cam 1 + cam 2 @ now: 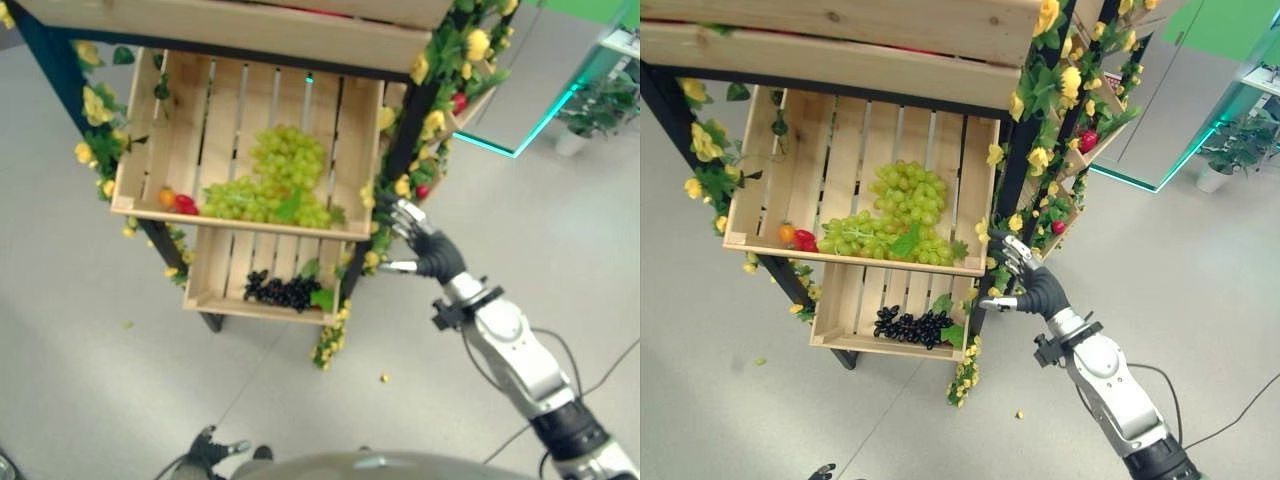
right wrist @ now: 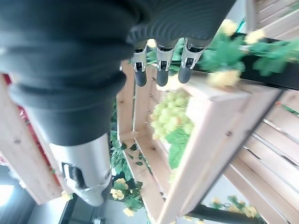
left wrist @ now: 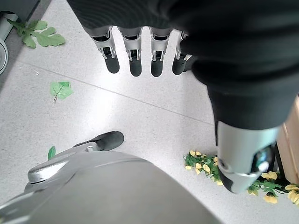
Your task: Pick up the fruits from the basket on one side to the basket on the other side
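Green grapes lay centre frame in my upper crate, a red and an orange fruit at its left | black grapes in lower crate | right hand relaxed, empty, beside the crate's right corner | left hand straight-fingered over floor; fallen leaf seen from its wrist.

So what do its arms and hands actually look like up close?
Each arm is a silver-grey shell with black joints. The right hand and left hand wear a dark ribbed cover over the back and wrist, from which silver fingers with dark tips stick out in a row, the thumb apart.
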